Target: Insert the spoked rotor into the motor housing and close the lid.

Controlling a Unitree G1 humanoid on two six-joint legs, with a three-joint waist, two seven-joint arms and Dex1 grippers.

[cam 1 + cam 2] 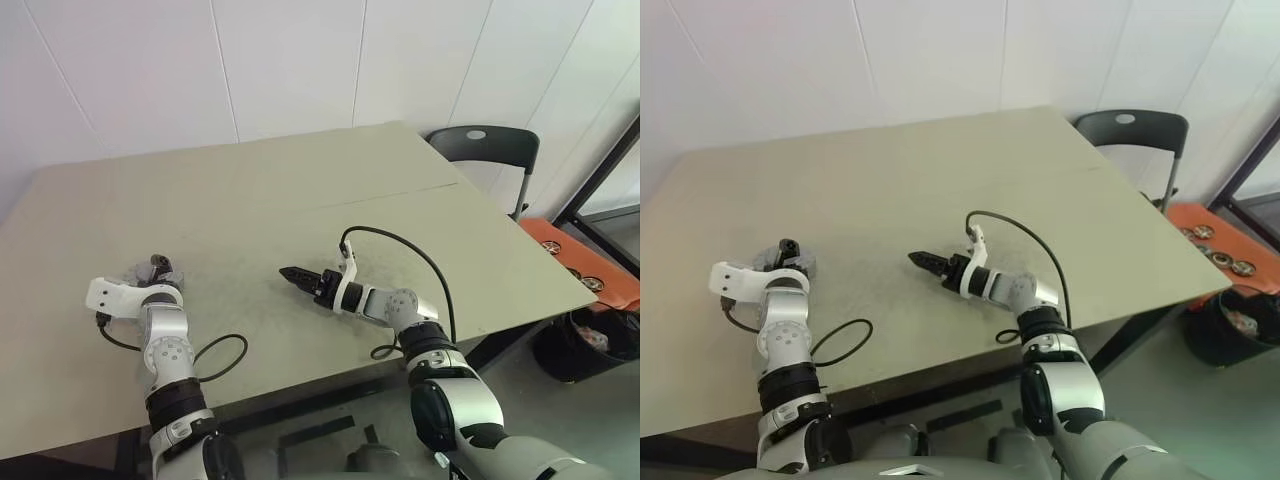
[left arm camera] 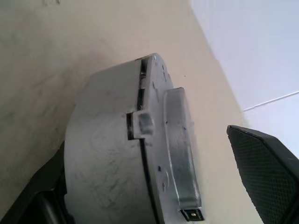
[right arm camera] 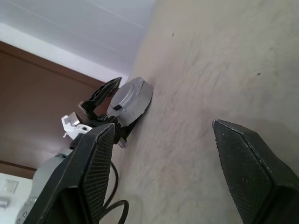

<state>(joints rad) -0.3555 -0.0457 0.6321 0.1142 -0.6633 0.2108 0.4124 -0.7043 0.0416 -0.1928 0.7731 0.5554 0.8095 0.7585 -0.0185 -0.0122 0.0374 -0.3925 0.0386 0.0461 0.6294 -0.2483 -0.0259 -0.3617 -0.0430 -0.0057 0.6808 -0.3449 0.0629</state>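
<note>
Your left claw (image 1: 158,266) stands wide open around the closed grey motor housing (image 2: 121,154) at the lower left of the head view – seat its lid (image 2: 180,154) flush before backing off – while the right claw (image 1: 290,273), open and empty, waits mid-surface (image 1: 300,190).

Beige table (image 1: 300,200) against white panelled wall (image 1: 290,60), dark chair (image 1: 485,150), perhaps orange tray (image 1: 585,262) beside.

A beige table (image 1: 300,200) is carrying the grey closed motor housing (image 1: 150,272), which is resting at its lower left.
</note>
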